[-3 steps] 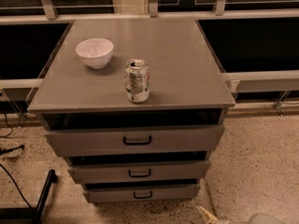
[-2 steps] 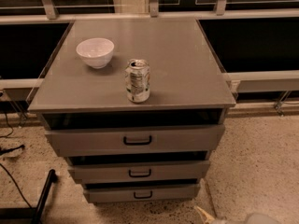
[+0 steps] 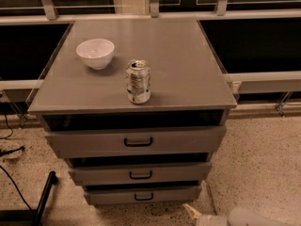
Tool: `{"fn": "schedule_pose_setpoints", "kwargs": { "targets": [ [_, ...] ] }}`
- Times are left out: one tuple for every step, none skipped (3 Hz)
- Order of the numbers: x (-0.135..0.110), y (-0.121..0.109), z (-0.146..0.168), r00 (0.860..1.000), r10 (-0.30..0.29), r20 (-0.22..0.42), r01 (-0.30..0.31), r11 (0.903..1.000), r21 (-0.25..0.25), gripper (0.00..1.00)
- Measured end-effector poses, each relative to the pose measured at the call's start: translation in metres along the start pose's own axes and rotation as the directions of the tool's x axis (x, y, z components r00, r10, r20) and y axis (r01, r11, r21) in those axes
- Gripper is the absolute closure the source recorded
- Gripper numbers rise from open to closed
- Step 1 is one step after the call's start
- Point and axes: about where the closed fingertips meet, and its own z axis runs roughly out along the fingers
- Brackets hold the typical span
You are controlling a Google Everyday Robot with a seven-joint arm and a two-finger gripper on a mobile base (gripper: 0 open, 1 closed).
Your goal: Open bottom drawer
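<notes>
The bottom drawer (image 3: 141,194) is the narrowest grey front at the foot of the cabinet, with a small black bar handle (image 3: 143,197); it looks closed. Above it sit the mid-sized drawer (image 3: 138,174) and the widest drawer (image 3: 136,141). My gripper (image 3: 200,215) is low at the bottom right edge of the view, near the floor, just right of and below the bottom drawer's right corner, apart from the handle. Only part of it and the pale arm (image 3: 249,218) behind it shows.
A white bowl (image 3: 95,52) and a drink can (image 3: 138,81) stand on the cabinet top (image 3: 188,55). A black stand leg (image 3: 42,199) and cables lie on the speckled floor at the left. Railings and dark windows run behind the cabinet.
My gripper and arm have crept a little left along the bottom edge, closer to the cabinet's lower right corner. The drawers, bowl and can have not moved.
</notes>
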Motion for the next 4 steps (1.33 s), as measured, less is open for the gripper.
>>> {"fn": "schedule_pose_setpoints", "kwargs": {
  "targets": [
    [0.011,-0.024,0.048,0.999,-0.038,0.033,0.037,0.9989,0.029,0.0],
    [0.011,-0.024,0.049,0.999,-0.037,0.034,0.036,0.9989,0.028,0.0],
    [0.014,-0.023,0.048,0.998,-0.063,-0.011,0.063,0.997,0.045,0.0],
    [0.023,-0.03,0.054,0.978,-0.155,-0.138,0.165,0.984,0.067,0.0]
  ]
}}
